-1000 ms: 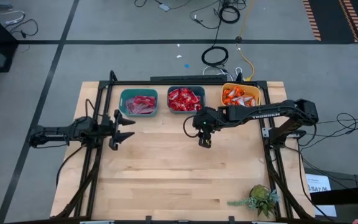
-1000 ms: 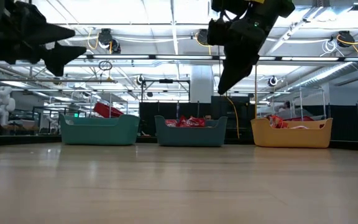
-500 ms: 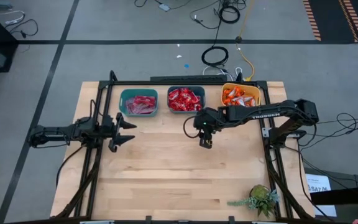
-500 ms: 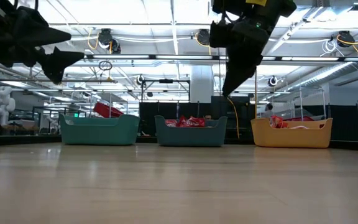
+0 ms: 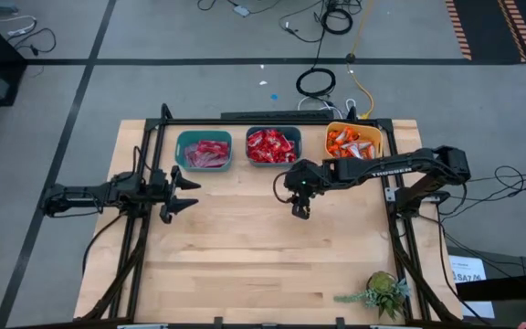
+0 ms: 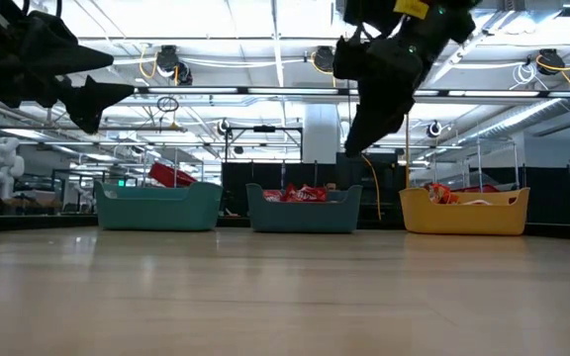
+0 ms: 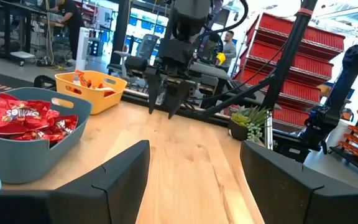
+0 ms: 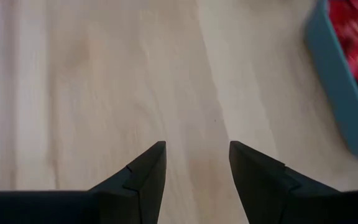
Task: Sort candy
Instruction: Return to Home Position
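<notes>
Above open tabletop [image 5: 245, 260] near the middle bin [image 6: 300, 213], right pincer [image 5: 300, 212] part-open; left pincer [image 5: 194, 192] wide, leftward.

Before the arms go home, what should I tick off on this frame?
1. Empty right pincer: ok; open over bare wood, in front of the middle teal bin.
2. Empty left pincer: ok; open, hovering at the left edge of the table.
3. No loose candy on the wood: ok, none visible.
4. Colours separated: ok; pinkish candy in the left teal bin, red candy in the middle one, orange candy in the yellow bin.
5. Arms clear of the potted plant: ok; it sits at the near right corner.
</notes>
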Available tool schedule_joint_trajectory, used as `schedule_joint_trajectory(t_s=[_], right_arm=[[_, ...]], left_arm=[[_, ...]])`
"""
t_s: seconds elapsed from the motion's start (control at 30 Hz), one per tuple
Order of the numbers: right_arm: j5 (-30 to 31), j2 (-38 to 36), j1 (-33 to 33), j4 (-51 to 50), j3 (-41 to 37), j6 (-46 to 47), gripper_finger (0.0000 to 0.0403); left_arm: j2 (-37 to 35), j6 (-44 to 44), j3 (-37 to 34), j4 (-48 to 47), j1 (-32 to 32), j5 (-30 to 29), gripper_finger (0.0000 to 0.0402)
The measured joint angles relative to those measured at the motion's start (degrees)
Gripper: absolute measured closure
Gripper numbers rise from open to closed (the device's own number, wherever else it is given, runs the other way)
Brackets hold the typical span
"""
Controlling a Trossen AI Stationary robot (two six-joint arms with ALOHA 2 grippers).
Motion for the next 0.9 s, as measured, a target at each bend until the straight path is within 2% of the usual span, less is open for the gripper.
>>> schedule_joint_trajectory(t_s=[0.13,0.27,0.57,0.63,0.77,0.9], right_arm=[[-4.3,-4.0,-0.9,10.7,-6.8,-0.4,0.0234],[-4.6,-11.2,-2.9,11.5,-13.3,1.8,0.0234],[-5.2,-32.7,-8.5,16.8,-26.8,2.1,0.0234],[-6.3,-35.6,-10.1,20.6,-29.4,2.3,0.0234],[-14.2,-39.4,-13.5,31.1,-35.0,2.9,0.0234],[-14.0,-43.5,-14.6,33.4,-40.2,10.3,0.0234]], left_arm=[[0.0,0.0,0.0,0.0,0.0,0.0,0.0141],[0.0,0.0,0.0,-0.3,0.0,0.0,0.0141],[0.0,0.0,0.0,-0.3,0.0,0.0,0.0141],[0.0,0.0,0.0,-0.3,0.0,0.0,0.0141],[0.0,0.0,0.0,-0.3,0.0,0.0,0.0141],[0.0,0.0,-0.1,-0.3,0.0,0.0,0.0141]])
